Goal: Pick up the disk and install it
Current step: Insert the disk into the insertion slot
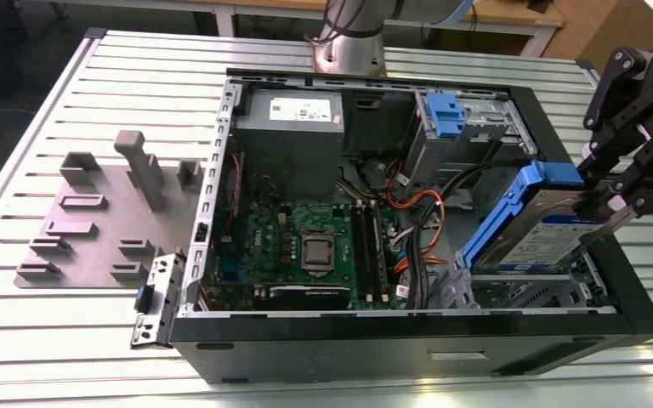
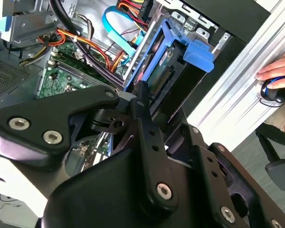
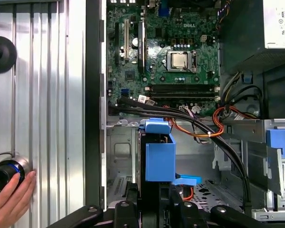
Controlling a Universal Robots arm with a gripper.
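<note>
The disk (image 1: pixel 544 228), a silver drive with a white-and-blue label and blue rails, hangs tilted over the drive bay (image 1: pixel 530 293) in the case corner nearest the exterior view's right. Its lower end dips into the bay and its upper end is raised. My gripper (image 1: pixel 597 194) reaches in from the exterior view's right and is shut on the disk's raised end. In the second wrist view the black fingers (image 2: pixel 143 102) clamp the disk (image 2: pixel 178 66) by its flat faces. In the first wrist view the disk's blue rail (image 3: pixel 159 156) stands just ahead of the gripper (image 3: pixel 154 211).
The open computer case (image 1: pixel 417 340) lies on a slatted metal table (image 1: pixel 54 340). Inside are the motherboard (image 1: pixel 303 246), a grey power-supply box (image 1: pixel 292 119), a drive cage with a blue latch (image 1: pixel 449 115) and loose cables (image 1: pixel 417 225). A grey fixture plate (image 1: pixel 99 229) lies beside it. A hand (image 3: pixel 9 202) rests on a round button.
</note>
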